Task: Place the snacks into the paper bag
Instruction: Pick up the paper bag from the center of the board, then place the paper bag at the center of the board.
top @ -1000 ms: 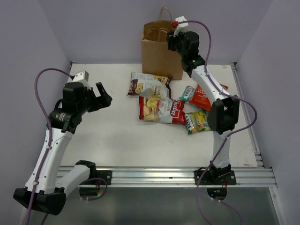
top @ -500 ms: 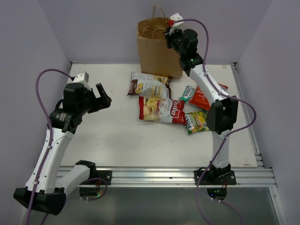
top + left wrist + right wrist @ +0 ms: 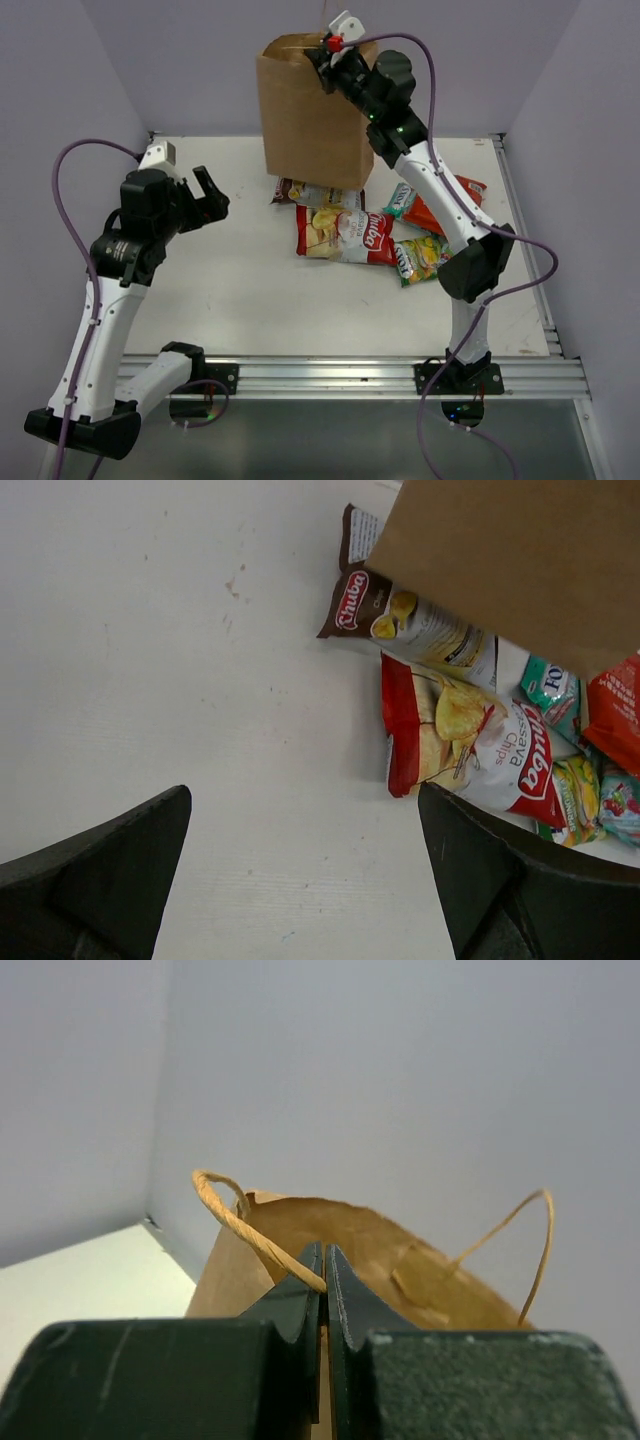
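Note:
My right gripper (image 3: pixel 326 52) is shut on the near rim of the brown paper bag (image 3: pixel 308 115), beside one twisted loop handle (image 3: pixel 238 1222), and holds the bag up over the back of the table. The bag's mouth (image 3: pixel 400 1250) is open. The snacks lie under and to the right of it: white-brown chips (image 3: pixel 318 194), red-white cassava chips (image 3: pixel 350 235), a teal packet (image 3: pixel 400 198), a red-orange bag (image 3: pixel 440 210) and a green candy bag (image 3: pixel 420 258). My left gripper (image 3: pixel 205 193) is open and empty, above the table left of the snacks. Its view shows the cassava chips (image 3: pixel 465 735) and the bag (image 3: pixel 520 560).
The white table (image 3: pixel 230 290) is walled by lilac panels at the back and sides. A metal rail (image 3: pixel 340 375) runs along the near edge. The right arm's purple cable (image 3: pixel 520 235) loops over the right side of the table.
My right gripper has lifted the paper bag and carried it left and toward the camera; it now partly covers the white-brown chips. My left arm has shifted slightly left and up.

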`<control>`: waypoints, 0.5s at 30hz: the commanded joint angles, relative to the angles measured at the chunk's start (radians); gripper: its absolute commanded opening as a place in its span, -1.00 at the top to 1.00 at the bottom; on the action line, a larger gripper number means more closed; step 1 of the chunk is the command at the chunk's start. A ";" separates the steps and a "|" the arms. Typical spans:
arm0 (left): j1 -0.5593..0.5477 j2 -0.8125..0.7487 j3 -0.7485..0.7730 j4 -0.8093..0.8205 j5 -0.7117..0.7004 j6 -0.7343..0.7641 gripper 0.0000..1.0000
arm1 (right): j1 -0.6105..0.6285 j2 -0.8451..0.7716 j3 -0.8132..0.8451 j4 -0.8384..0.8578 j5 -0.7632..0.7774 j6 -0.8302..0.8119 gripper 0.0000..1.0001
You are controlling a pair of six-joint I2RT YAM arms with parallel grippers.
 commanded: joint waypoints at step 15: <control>0.003 -0.171 0.370 -0.077 -0.306 -0.004 -1.00 | 0.335 -0.085 -0.070 -0.024 -0.124 0.044 1.00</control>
